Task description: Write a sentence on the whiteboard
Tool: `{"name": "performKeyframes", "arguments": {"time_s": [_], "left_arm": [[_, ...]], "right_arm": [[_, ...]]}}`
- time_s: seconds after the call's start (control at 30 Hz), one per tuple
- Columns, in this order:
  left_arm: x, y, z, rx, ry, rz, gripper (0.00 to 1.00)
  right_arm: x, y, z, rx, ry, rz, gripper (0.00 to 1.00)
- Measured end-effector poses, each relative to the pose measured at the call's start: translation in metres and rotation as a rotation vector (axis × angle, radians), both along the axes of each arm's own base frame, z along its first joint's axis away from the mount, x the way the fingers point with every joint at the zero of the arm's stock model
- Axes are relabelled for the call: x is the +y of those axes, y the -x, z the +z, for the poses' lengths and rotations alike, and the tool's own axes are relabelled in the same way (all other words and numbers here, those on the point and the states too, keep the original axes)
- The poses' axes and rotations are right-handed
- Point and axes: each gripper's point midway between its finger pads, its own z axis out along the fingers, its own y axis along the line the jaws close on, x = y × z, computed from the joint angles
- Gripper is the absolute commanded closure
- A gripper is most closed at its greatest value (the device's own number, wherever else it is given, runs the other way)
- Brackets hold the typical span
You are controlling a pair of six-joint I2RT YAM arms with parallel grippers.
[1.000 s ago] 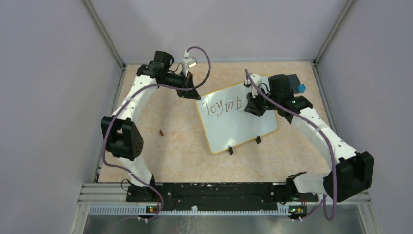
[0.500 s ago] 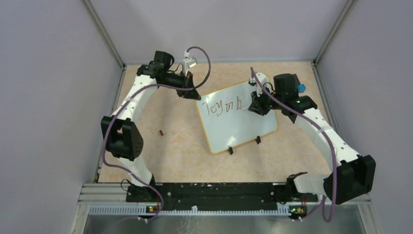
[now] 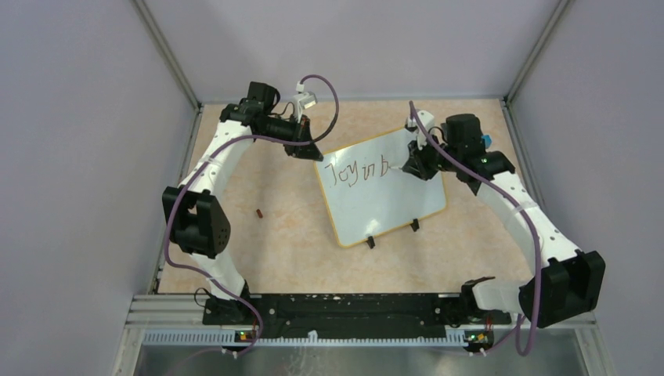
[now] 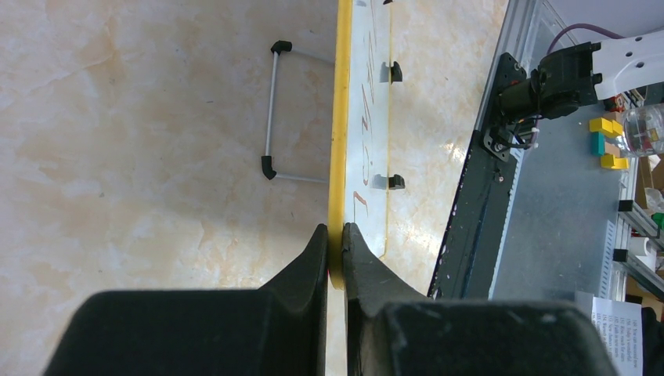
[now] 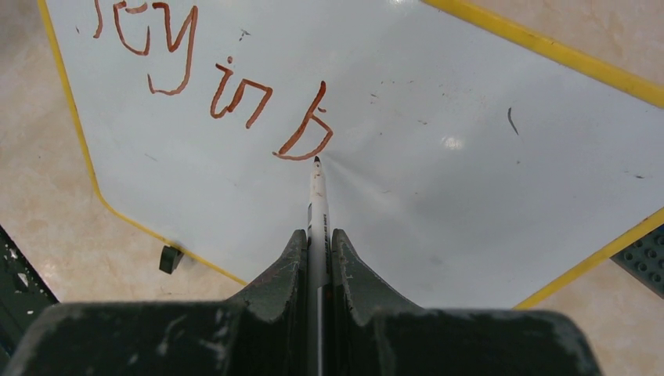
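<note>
We begin at the near edge, where both arm bases sit on the black mounting rail [image 3: 344, 305]. Beyond it on the table [image 3: 290, 251], left of centre, lies a small dark reddish-brown piece [image 3: 259, 212], well apart from everything else; we cannot tell what it is.

The whiteboard [image 3: 391, 204] sits right of centre on the table, turned askew, with its two black clip feet [image 3: 370, 242] on its near edge. It is propped up, not lying flat. The left wrist view shows a thin wire bracket [image 4: 270, 117] with black ends on the table beside the board's yellow rim.

The sentence [image 5: 227, 94] runs along the far part of the board in reddish-brown strokes. It reads "Joy in b" and no further.

The right gripper [image 5: 317, 235] has its jaws clamped on a slim white marker [image 5: 316, 200]. The marker's dark tip stands just beside the foot of the "b" and appears to touch the surface. A dark grey-green studded plate [image 5: 646, 258] lies just beyond the board's edge in that view.

The left gripper [image 4: 335, 231] is at the board's far left corner, its jaws pinched together on the yellow rim.
</note>
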Motion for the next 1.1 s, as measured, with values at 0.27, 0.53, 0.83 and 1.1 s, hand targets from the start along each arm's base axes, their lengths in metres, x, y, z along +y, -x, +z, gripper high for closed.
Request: {"name": "performKeyframes", "arguments": {"time_s": [0.27,0.53,0.83,1.1], "left_arm": [[0.0,0.0,0.0,-0.001,-0.001,0.001,1.0],[0.0,-0.001,0.0,-0.005,-0.002,0.002,1.0],[0.0,-0.001,0.0,-0.003,0.0,0.002,1.0],[0.0,-0.001,0.0,-0.002,0.001,0.001,1.0]], "right_arm": [[0.002,-0.007,-0.008,0.015,0.008,-0.003,1.0],[-0.011,-0.014,-0.008,0.002,0.024,-0.027,1.0],[-0.021,-0.022,0.003,-0.027,0.032,-0.058,1.0],[-0.017,-0.028,0.012,-0.042,0.019,-0.054,1.0]]}}
